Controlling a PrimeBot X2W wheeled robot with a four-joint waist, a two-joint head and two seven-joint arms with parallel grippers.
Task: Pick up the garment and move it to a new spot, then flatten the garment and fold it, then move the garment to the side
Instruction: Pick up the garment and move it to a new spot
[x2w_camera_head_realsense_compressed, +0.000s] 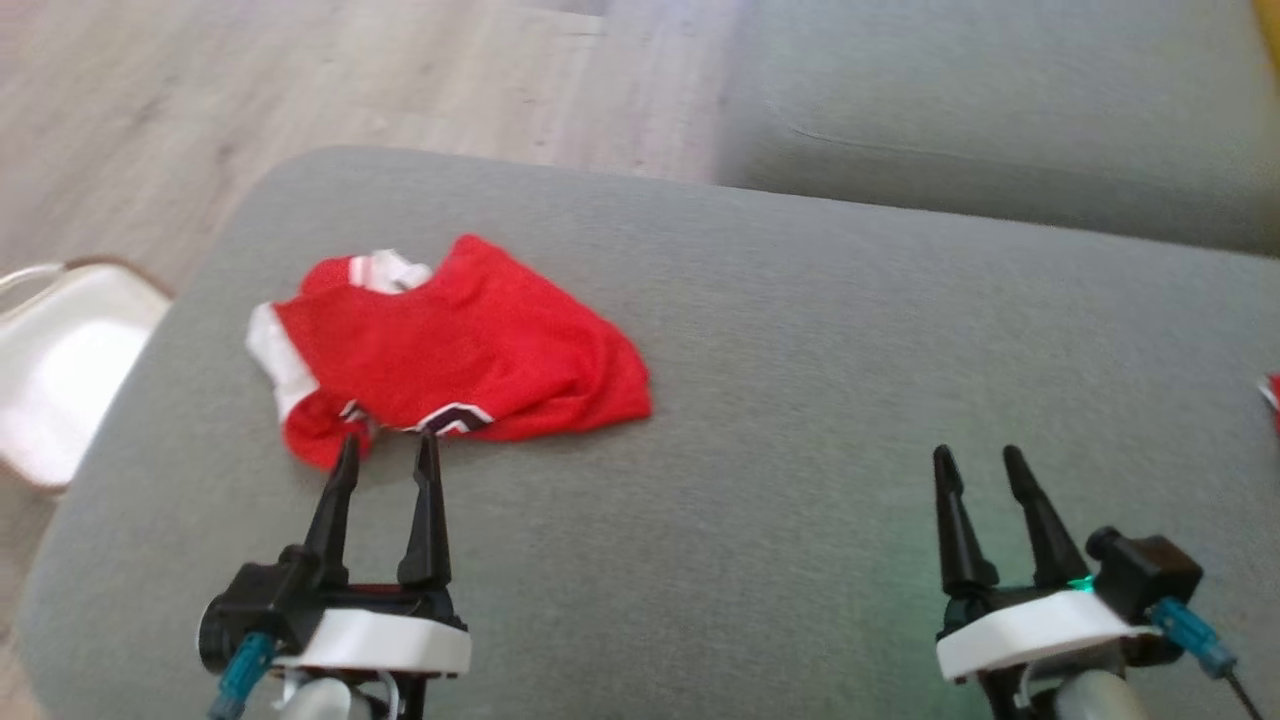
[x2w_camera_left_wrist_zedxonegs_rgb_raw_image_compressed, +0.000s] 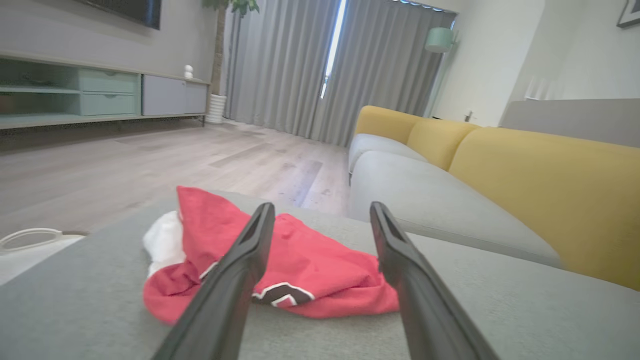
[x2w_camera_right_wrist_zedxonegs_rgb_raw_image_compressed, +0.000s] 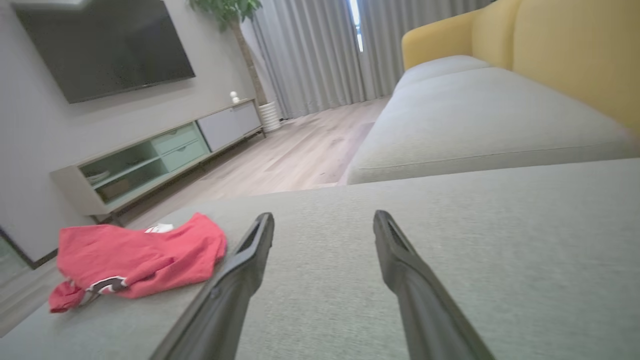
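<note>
Red mesh cloth, that's what you're dealing with: the shirt (x2w_camera_head_realsense_compressed: 450, 350) lies crumpled in a loose heap on the grey cushion (x2w_camera_head_realsense_compressed: 800, 420), over on your left side and close to the cushion's left edge. Your left gripper (x2w_camera_head_realsense_compressed: 389, 440) hovers right at the near edge of the heap, fingers spread apart with nothing between them. In the left wrist view the cloth sits straight ahead in the gap. Your right gripper (x2w_camera_head_realsense_compressed: 977, 455) is well apart from the shirt, above bare cushion, fingers likewise spread and empty. Now, the handling: this looks light, thin and completely limp, so expect it to sag and trail the moment it comes up, and a single layer may slide out of a shallow pinch. The best hold looks to be where the cloth is doubled. Try the bunched near edge by the black patch (x2w_camera_head_realsense_compressed: 455, 417), just beyond your left fingertips, or the white trim (x2w_camera_head_realsense_compressed: 272, 355) on the far left, which is likely a firmer hem. The cushion should give under pressure, so you can press in a little and scoop the fold rather than skim its top. Nothing fragile here. The real risk is grabbing too little cloth.
</note>
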